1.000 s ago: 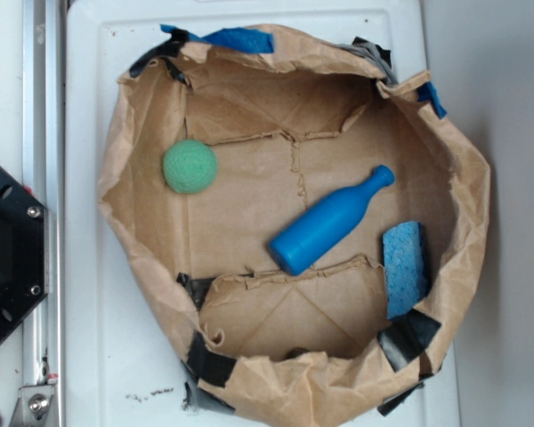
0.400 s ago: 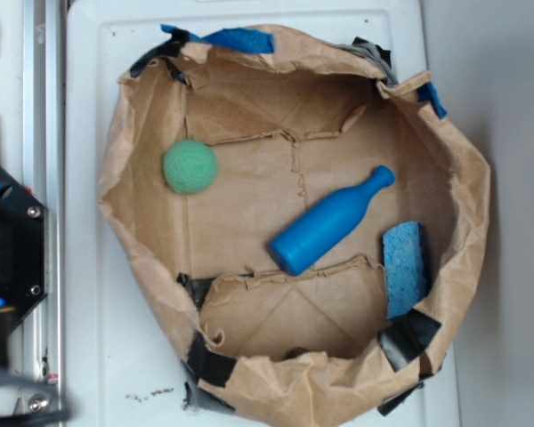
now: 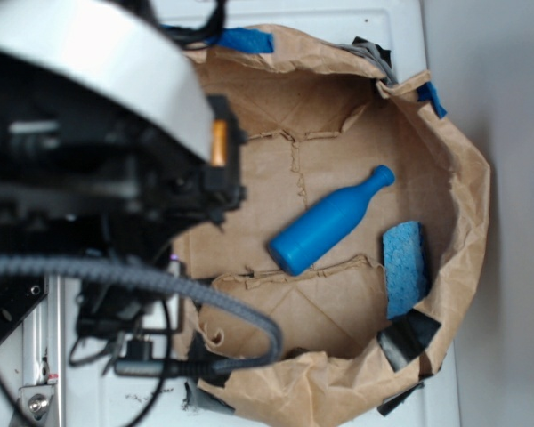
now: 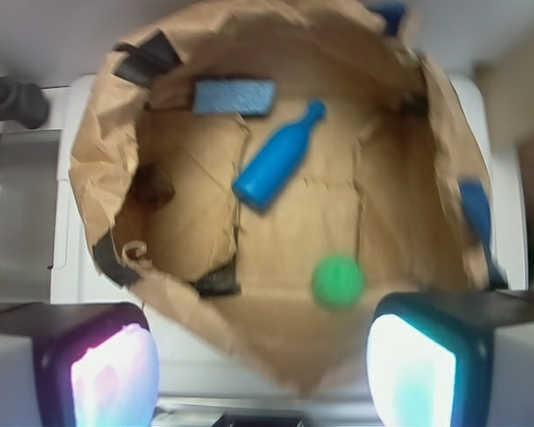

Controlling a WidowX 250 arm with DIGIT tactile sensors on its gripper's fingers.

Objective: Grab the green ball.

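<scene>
My arm (image 3: 98, 151) now fills the left half of the exterior view; a second ago only its black base showed at the left edge. It hides the spot on the bag floor where the green ball lay in plain sight.

My claw (image 4: 262, 365) is spread wide: the two fingers (image 4: 107, 374) stand at the bottom corners of the wrist view, well apart, pinching nothing.

The green ball (image 4: 338, 281) lies just beyond my claw, between the fingers and nearer the right one, on the floor of the brown paper bag (image 4: 102, 178). It is apart from both fingers. Only the wrist view shows it.

Farther ahead and left of the ball, the blue bottle (image 4: 276, 160) lies on its side, neck pointing away. Beyond it, the blue sponge (image 4: 235, 96) rests against the far bag wall.

The exterior view alone shows my cables (image 3: 196, 298) looping over the near bag rim.
</scene>
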